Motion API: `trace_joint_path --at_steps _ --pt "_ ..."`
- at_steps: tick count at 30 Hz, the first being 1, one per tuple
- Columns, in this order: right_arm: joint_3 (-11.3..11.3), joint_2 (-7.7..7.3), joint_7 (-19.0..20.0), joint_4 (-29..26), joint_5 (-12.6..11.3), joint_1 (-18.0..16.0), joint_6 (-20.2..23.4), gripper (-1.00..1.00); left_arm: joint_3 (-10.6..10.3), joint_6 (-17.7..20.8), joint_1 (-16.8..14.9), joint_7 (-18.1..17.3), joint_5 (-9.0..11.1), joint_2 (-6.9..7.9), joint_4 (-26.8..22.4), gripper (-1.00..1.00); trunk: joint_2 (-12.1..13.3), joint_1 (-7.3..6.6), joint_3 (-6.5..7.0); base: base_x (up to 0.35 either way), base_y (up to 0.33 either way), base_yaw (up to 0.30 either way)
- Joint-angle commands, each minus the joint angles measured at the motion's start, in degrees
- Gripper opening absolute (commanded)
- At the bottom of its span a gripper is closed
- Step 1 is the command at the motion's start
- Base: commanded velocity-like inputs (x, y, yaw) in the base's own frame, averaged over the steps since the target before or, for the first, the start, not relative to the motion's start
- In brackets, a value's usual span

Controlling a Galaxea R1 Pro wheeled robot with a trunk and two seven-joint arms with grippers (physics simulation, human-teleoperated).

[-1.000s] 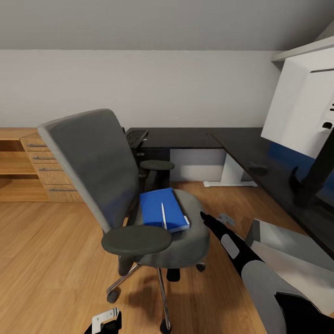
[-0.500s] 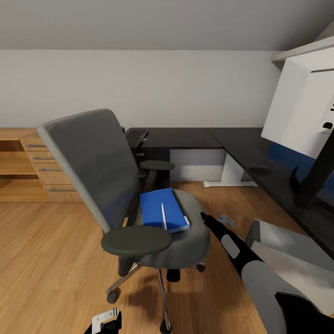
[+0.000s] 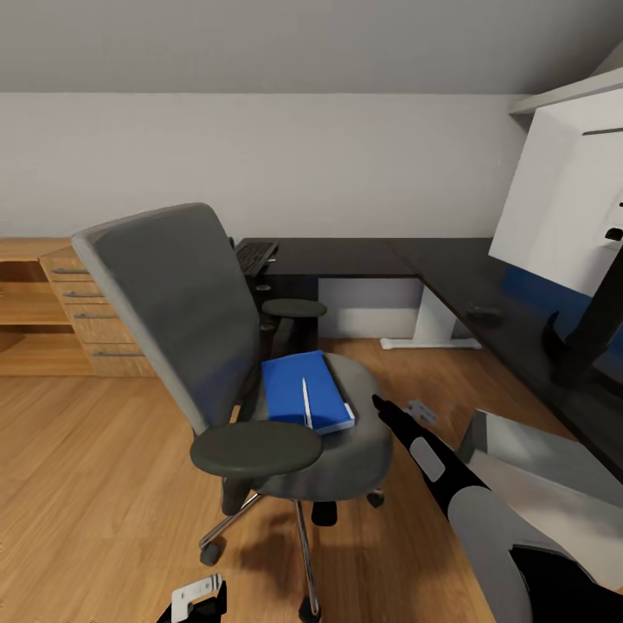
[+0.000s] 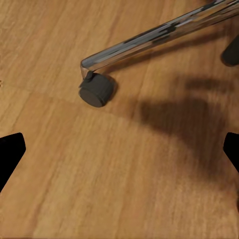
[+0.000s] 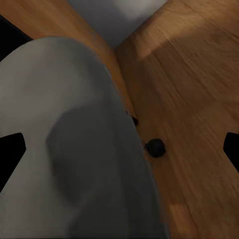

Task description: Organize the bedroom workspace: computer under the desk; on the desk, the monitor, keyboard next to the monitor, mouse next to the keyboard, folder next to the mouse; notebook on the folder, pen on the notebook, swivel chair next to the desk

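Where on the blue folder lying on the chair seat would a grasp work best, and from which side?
Probably the folder's front-right corner on the swivel chair seat, approached from the open front where the right gripper hovers; the backrest and armrest block the other sides. The pen lies loose on top, so keep it level.

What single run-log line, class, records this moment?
phase: reaching | right gripper: open, near grey swivel chair seat | bright blue folder: on seat, thin white pen on top | left gripper: open above floor
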Motion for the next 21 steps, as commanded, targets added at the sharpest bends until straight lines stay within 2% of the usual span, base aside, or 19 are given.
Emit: trace_joint_path --at_steps 1,21 --pt "-0.15 0.05 0.32 0.05 -0.53 -0.01 0.10 1.00 -0.04 -0.19 -0.03 0.11 0.28 -0.01 0.03 1.00 -0.02 -0.01 -0.07 0.000 0.000 0.153" --pt "-0.12 0.07 0.41 0.05 -0.53 -0.01 0.10 1.00 -0.05 -0.19 -0.03 0.11 0.31 -0.01 0.03 1.00 -0.02 -0.01 -0.58 0.000 0.000 0.244"
